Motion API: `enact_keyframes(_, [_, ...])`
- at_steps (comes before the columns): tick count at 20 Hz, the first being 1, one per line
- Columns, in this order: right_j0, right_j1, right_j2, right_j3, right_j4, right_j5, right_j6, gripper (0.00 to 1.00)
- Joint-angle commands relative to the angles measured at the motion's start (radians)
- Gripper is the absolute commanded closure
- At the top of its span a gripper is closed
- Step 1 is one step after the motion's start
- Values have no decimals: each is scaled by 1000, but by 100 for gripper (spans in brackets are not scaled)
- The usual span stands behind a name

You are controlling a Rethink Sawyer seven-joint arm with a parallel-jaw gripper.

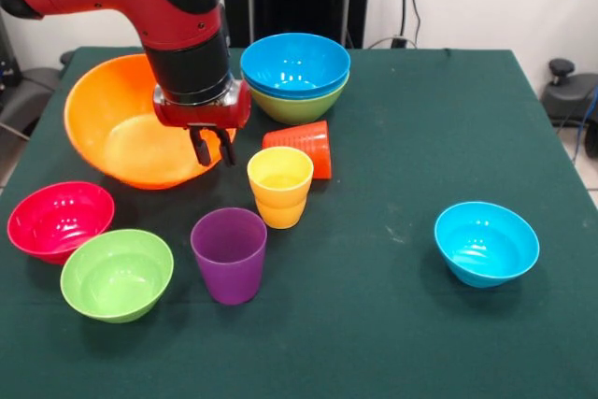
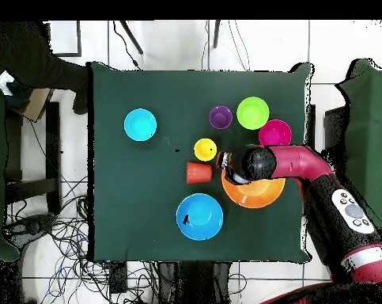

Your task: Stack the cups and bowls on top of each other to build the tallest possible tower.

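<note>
My gripper (image 1: 212, 148) hangs open over the right rim of the huge orange-yellow bowl (image 1: 117, 133), which tips toward the camera. Nothing shows between the fingers (image 1: 201, 149). Behind it a blue bowl (image 1: 295, 64) is nested in a green bowl (image 1: 301, 106). The ribbed orange-red cup (image 1: 301, 146) lies on its side just right of the gripper. The yellow cup (image 1: 279, 185) and the purple cup (image 1: 230, 255) stand upright in front. In the overhead view the arm's head (image 2: 254, 164) covers the gripper and part of the orange-yellow bowl (image 2: 257, 195).
A pink-red bowl (image 1: 59, 220) and a small green bowl (image 1: 117, 274) sit at the front left. A light-blue bowl (image 1: 486, 243) stands alone on the right of the green table (image 1: 420, 137). Cables lie on the floor (image 2: 59, 229) beside it.
</note>
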Motion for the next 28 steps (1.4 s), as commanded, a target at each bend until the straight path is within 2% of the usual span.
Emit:
enact_keyframes(1, [47, 33, -43, -29, -91, 29, -198, 100])
enact_keyframes(4, [67, 9, -63, -17, -107, 8, -152, 100])
enact_keyframes(9, [80, -13, -86, 12, -95, -7, -102, 100])
enact_keyframes(15, [102, -186, -79, 115, -8, 84, -74, 100])
enact_keyframes(18, [113, -258, -80, 168, 16, 93, -56, 100])
enact_keyframes(28, [119, -262, -92, 184, 29, 67, -45, 100])
